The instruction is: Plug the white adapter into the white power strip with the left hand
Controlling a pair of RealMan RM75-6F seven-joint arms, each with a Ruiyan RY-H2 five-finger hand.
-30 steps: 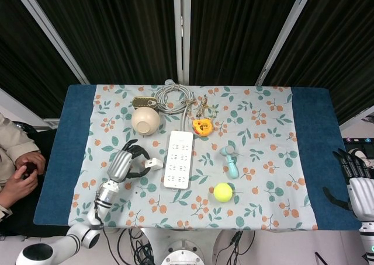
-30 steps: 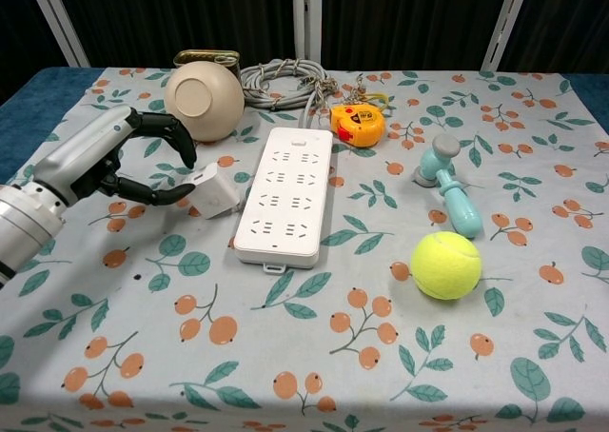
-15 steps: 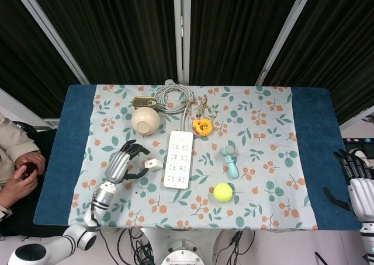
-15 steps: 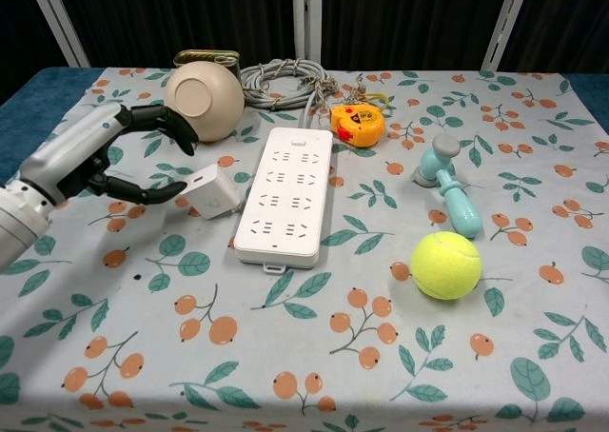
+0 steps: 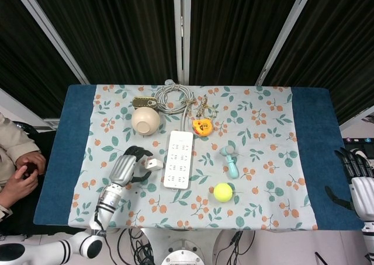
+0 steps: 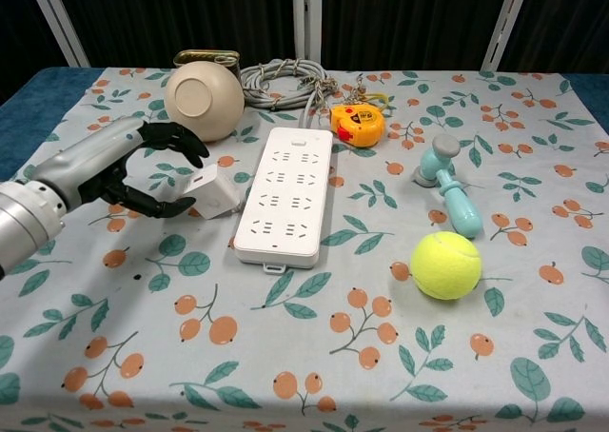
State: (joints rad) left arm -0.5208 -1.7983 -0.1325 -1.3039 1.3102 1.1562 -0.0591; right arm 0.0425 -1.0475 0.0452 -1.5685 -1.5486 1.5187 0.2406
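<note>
The white adapter (image 5: 153,163) (image 6: 211,190) lies on the flowered cloth just left of the white power strip (image 5: 179,159) (image 6: 285,194). My left hand (image 5: 125,168) (image 6: 124,166) is beside the adapter on its left. Its dark fingers (image 6: 176,139) arch by the adapter's far-left corner, and the thumb tip reaches its lower left edge. The adapter still rests on the table and is not lifted. The strip's sockets face up, all empty. My right hand (image 5: 356,180) hangs off the table's right edge with fingers spread, holding nothing.
A beige bowl (image 6: 203,99), a tin (image 6: 205,57) and a coiled grey cable (image 6: 285,75) sit behind the strip. A yellow tape measure (image 6: 358,123), a teal toy hammer (image 6: 447,189) and a tennis ball (image 6: 445,265) lie to its right. A person (image 5: 17,166) sits at the left.
My left hand drew back to the left, then came in on the adapter again with fingers opened wider. The adapter and the right hand have not moved.
</note>
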